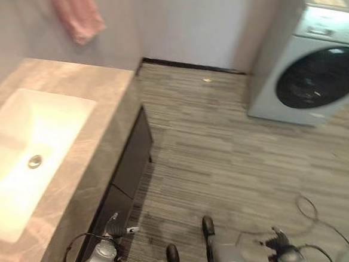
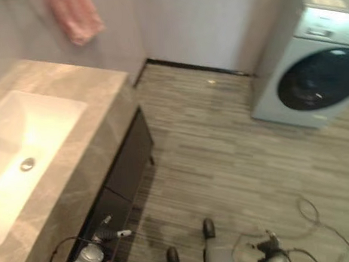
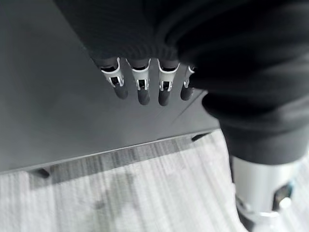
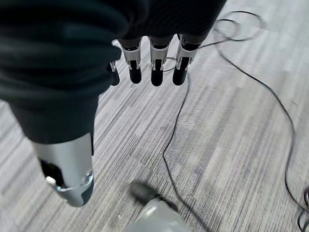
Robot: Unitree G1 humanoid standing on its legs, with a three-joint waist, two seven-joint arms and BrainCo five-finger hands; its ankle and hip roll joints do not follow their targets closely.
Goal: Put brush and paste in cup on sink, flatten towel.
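A white sink [image 1: 26, 147] with a round drain [image 1: 34, 161] is set into a marbled grey tabletop [image 1: 95, 112] on the left of the scene, and a dark cabinet [image 1: 129, 164] sits under the tabletop's right edge. A pink towel [image 1: 78, 16] hangs bunched on the far wall above the tabletop's far end. At the far right a washer [image 1: 314, 67] with a dark round door stands on the striped grey floor [image 1: 223, 139]. The left hand [image 3: 145, 82] hangs low beside the cabinet front, its fingers [image 3: 143, 92] straight and relaxed, grasping nothing, with the flat dark panel just past the fingertips and the floor below. The right hand [image 4: 154, 65] hangs over the floor well right of the cabinet, fingers [image 4: 156, 72] likewise straight and loose, holding nothing. In the eye views both arms come in at the near edge, the left arm close to the cabinet's near corner, the right one over open floor
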